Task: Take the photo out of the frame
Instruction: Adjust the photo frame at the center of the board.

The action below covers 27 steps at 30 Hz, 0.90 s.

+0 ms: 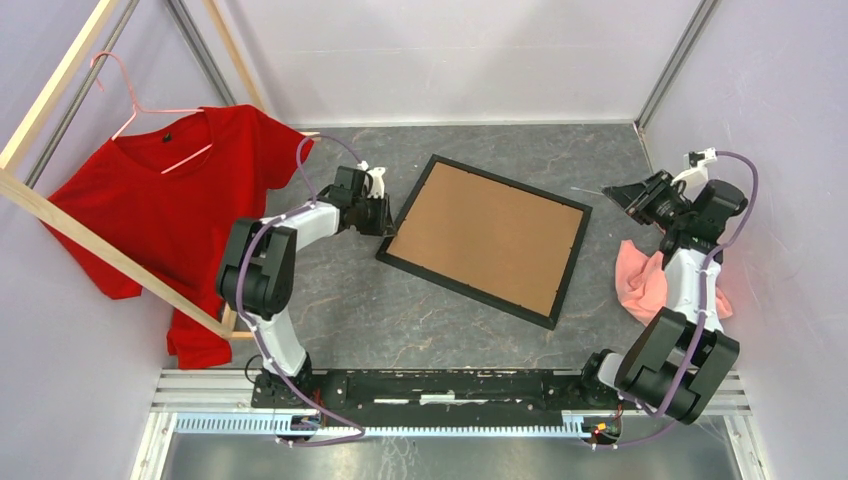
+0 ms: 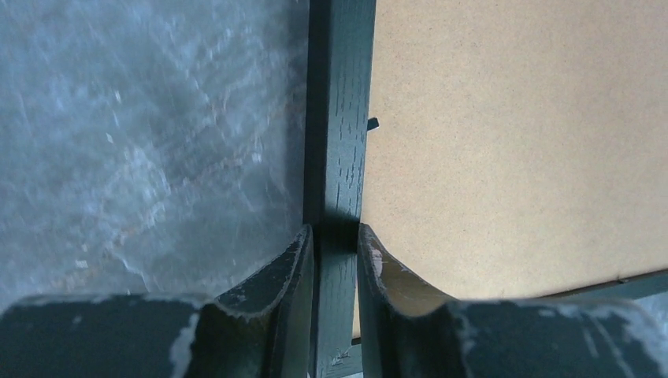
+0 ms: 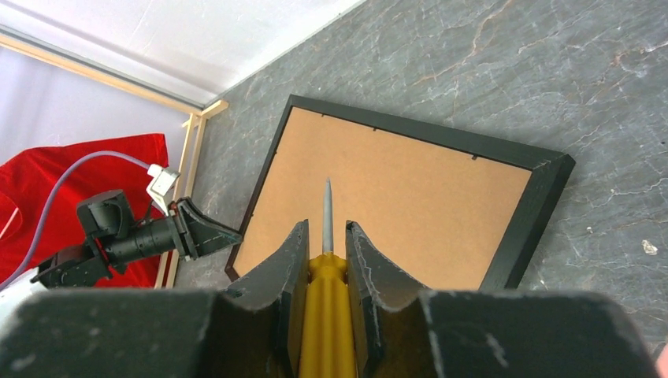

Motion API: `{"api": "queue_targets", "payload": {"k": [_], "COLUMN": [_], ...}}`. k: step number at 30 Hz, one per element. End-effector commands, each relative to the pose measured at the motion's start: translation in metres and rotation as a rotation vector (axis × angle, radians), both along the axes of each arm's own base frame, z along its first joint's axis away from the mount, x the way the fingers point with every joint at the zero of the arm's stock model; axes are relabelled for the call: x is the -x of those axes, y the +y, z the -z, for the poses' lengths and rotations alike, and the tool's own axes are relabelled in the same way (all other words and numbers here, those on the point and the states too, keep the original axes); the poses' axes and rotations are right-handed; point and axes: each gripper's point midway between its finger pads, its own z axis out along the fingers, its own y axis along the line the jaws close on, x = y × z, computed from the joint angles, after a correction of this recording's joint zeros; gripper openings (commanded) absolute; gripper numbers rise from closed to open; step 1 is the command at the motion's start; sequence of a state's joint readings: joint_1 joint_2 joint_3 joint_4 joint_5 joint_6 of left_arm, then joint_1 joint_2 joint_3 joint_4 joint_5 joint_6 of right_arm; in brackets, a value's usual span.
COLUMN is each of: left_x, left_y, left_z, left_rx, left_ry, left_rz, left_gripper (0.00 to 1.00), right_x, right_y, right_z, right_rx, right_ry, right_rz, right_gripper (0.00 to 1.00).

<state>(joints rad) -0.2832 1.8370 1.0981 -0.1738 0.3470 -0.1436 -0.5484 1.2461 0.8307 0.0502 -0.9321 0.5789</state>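
Photo: hidden, likely under backing in frame, face-down mid-worktop. Clamping frame's left rail with left jaws, gripping screwdriver in right jaws near right edge. Nothing opened yet; backing to remove.

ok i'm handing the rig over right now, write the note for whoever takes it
Left gripper: shut on the frame, on its left rail near a corner.
Right gripper: shut on a screwdriver, held up to the right of the frame with the tip pointing at it.
Frame: flat on the table, face down, backing board on top and in place.
Photo: not visible, presumably under the backing.
Done: frame gripped, tool in hand.
Left: free the backing, lift it off, take the photo out.
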Motion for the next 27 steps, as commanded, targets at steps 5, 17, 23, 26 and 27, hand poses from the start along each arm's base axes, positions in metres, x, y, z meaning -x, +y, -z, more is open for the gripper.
{"api": "queue_targets", "payload": {"k": [5, 17, 23, 26, 27], "left_x": [0.079, 0.046, -0.025, -0.057, -0.067], "left_y": [0.008, 0.004, -0.002, -0.009, -0.012], "left_z": [0.008, -0.073, -0.11, -0.102, -0.097], "left_rx": [0.074, 0.126, 0.108, 0.095, 0.091], "left_ry": [0.191, -0.058, -0.197, -0.196, -0.194], "left_rz": [0.013, 0.025, -0.055, -0.081, -0.086], "left_gripper": [0.27, 0.54, 0.65, 0.65, 0.65], "right_x": [-0.014, -0.018, -0.016, -0.015, -0.015], "right_y": [0.016, 0.025, 0.024, 0.024, 0.024], "right_z": [0.013, 0.018, 0.011, 0.007, 0.006], "right_rx": [0.036, 0.053, 0.07, 0.077, 0.077], "right_ry": [0.007, 0.018, -0.004, -0.015, -0.016], "right_rz": [-0.033, -0.073, -0.071, -0.07, -0.07], "right_gripper": [0.0, 0.0, 0.0, 0.0, 0.0]}}
